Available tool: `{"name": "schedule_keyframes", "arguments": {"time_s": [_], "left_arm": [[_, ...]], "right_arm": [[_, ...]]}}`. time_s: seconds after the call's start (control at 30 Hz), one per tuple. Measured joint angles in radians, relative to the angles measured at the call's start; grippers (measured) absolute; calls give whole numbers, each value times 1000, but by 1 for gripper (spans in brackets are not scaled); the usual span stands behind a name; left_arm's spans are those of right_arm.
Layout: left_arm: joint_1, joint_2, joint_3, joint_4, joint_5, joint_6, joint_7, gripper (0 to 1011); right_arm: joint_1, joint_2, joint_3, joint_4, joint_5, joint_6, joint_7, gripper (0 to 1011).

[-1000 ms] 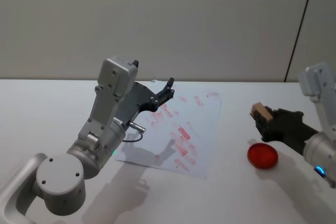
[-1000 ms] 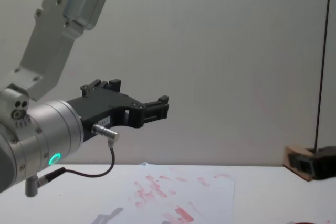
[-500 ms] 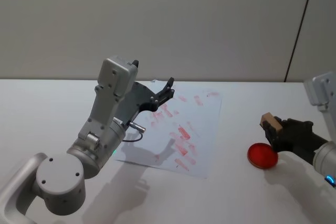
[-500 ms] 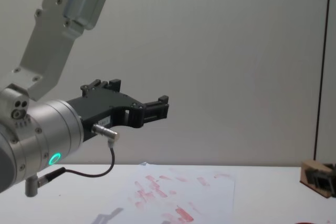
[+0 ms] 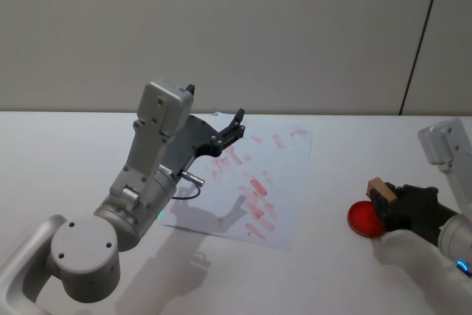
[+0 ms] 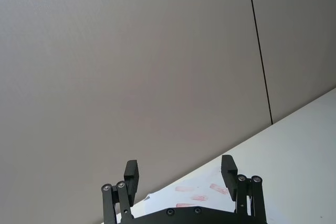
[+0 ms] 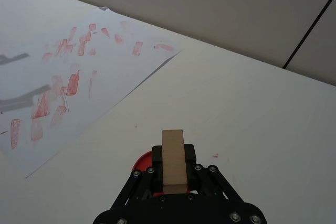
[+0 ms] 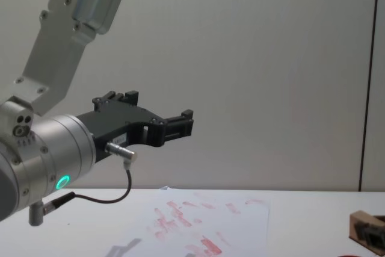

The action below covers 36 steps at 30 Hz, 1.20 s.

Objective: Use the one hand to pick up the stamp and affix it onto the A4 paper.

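Note:
The stamp [image 5: 379, 189], a small light-brown wooden block, is clamped upright in my right gripper [image 5: 386, 202], the hand with the blue light, which is shut on it. It hangs right over the near right edge of a round red ink pad [image 5: 361, 220]; the right wrist view shows the stamp [image 7: 173, 156] between the black jaws with the pad [image 7: 142, 160] beneath. The A4 paper [image 5: 284, 175] lies flat to the left, covered in red marks. My left gripper [image 5: 237, 125] hovers open above the paper's far left part, fingers [image 6: 229, 168] spread wide.
The white table [image 5: 66, 153] runs to a plain wall behind. The left arm's large silver body [image 5: 140, 189] stands at the near left, its shadow falling on the paper. Open table lies between the paper's right edge and the ink pad.
My right gripper has carried the stamp down and to the right, from above the ink pad to low over it. The left arm has stayed still.

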Motion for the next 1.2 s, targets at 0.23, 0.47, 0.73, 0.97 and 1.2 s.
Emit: {"name": "schedule_keyframes", "arguments": {"time_s": [0.23,0.47,0.73,0.97,1.2], "left_arm": [[0,0,0,0,0,0,0,1002],[0,0,0,0,0,0,0,1003],[0,0,0,0,0,0,0,1002],[0,0,0,0,0,0,0,1002],[0,0,0,0,0,0,0,1002]], "right_arm": [[6,-9,-8,18,-15,1,5,220],[11,-15,-13,30,-24,1,8,380],[14,-19,-16,37,-30,1,10,624],[16,-21,-18,40,-32,1,11,834],[16,-21,-19,42,-34,0,12,998]]}}
